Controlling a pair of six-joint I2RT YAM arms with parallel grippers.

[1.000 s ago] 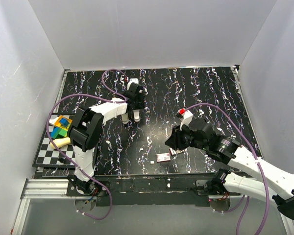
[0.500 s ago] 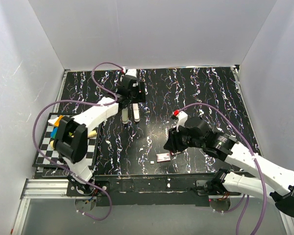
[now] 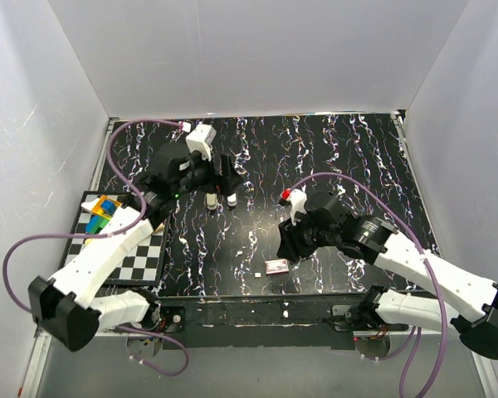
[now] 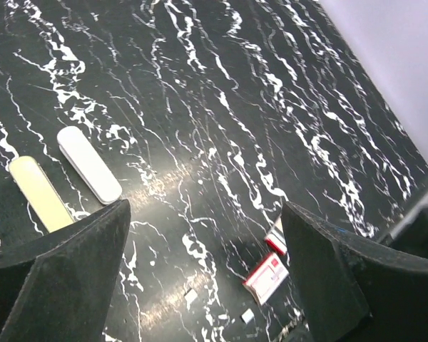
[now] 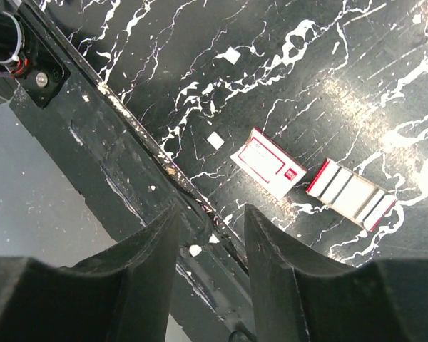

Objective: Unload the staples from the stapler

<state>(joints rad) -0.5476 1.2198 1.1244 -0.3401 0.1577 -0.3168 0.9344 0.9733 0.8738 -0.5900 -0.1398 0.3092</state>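
Black desk [image 3: 332, 157] with white marbling, plain pale walls on three sides. Left arm reaches to mid-desk. Left hand [image 4: 205, 214] hangs above the surface, released, fingers [image 4: 64, 263] spread wide with nothing between them. In its wrist view a white bar [image 4: 89, 164] and a yellow bar [image 4: 40, 194] lie flat just past one finger, side by side, roughly parallel, not touching. Right hand [image 5: 211, 214] hovers over the desk's near edge, also released, with a narrower gap between its fingers and nothing held. Just beyond its tips a small red-and-white box [image 5: 265, 162] lies flat. Staples [image 5: 349, 191] show as pale grey ribbed strips packed in a red-edged tray, flat on the desk just beside the box, on the box's right in the right wrist view. Cannot tell whether tray and box touch. From the top view only the box shows, as the right hand covers the tray. Two small white scraps [image 5: 215, 140] lie on the desk near the box, one closer and one further off. Checkered board [image 3: 149, 264] sits at the desk's left side with coloured blocks [image 3: 104, 209] on its far corner. The left arm crosses over the board.
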